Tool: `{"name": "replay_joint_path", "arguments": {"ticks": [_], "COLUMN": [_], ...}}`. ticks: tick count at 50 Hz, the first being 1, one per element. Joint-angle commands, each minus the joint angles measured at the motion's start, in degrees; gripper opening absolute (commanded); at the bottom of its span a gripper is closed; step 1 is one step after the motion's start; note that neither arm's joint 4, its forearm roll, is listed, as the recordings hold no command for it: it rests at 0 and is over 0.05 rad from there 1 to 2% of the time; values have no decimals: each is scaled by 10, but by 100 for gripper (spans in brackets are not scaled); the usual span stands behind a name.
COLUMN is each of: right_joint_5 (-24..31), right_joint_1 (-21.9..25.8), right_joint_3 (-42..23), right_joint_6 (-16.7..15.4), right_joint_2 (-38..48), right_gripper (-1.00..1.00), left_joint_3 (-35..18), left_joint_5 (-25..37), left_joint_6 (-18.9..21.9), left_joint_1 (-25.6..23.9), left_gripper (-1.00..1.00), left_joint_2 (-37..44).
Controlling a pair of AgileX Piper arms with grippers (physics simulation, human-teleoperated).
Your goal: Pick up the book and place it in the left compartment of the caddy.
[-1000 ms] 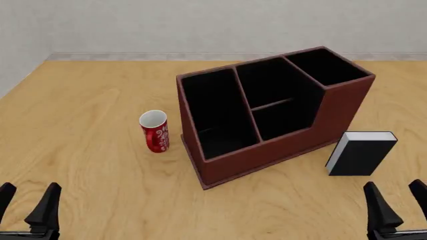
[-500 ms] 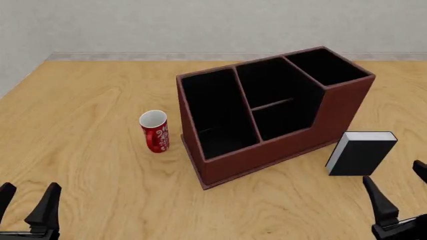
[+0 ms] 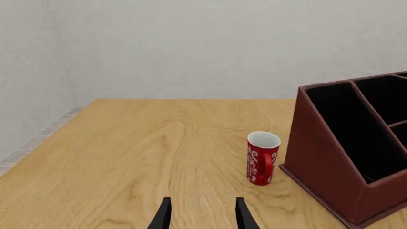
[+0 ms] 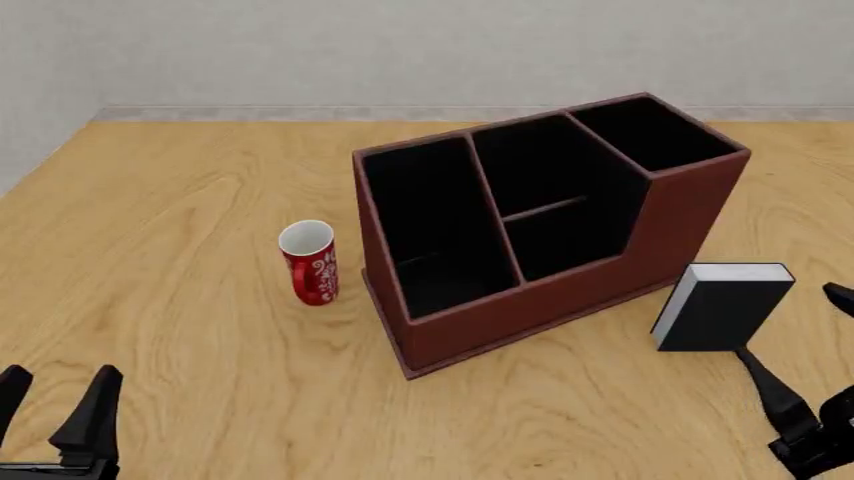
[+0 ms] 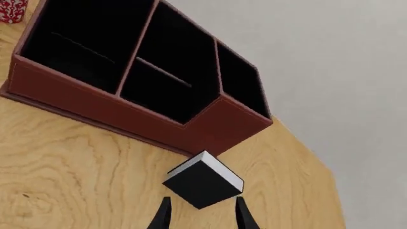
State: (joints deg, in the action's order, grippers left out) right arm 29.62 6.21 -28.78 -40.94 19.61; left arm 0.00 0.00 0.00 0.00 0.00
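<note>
Wood-grain table (image 4: 174, 200), pale wall behind; book (image 4: 721, 305) upright beside caddy (image 4: 534, 225); both grippers spread wide, empty

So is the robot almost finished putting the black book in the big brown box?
Not yet, it has only begun. Nothing is done: the small black hardcover book stands on the wooden table beside the reddish-brown caddy. In hand: the right gripper is open next to the book, lining up. The left gripper waits, open. Left: grabbing, lifting, and dropping it into the long empty left compartment.
</note>
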Motion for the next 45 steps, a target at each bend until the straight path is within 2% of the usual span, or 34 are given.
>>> {"name": "replay_joint_path", "arguments": {"ticks": [1,10,15,16,22,24,33,35,36,45], "right_joint_5": [94,147,167,190,202,197,207,202,197,180], "right_joint_1": [-1,-4,-2,-4,-8,-18,-14,-14,-20,-15], "right_joint_3": [-93,-118,-124,-133,-137,-149,-147,-143,-134,-131], "right_joint_6": [-79,-146,-168,-199,-226,-249,-274,-281,-298,-326], "right_joint_2": [36,52,64,78,92,120,143,144,147,183], "right_gripper": [100,100,100,100,100,100,100,100,100,100], "left_joint_3": [0,0,0,0,0,0,0,0,0,0], "left_joint_5": [0,0,0,0,0,0,0,0,0,0], "left_joint_6": [0,0,0,0,0,0,0,0,0,0], "left_joint_1": [0,0,0,0,0,0,0,0,0,0], "left_gripper": [100,100,100,100,100,100,100,100,100,100], "left_joint_2": [0,0,0,0,0,0,0,0,0,0]}}
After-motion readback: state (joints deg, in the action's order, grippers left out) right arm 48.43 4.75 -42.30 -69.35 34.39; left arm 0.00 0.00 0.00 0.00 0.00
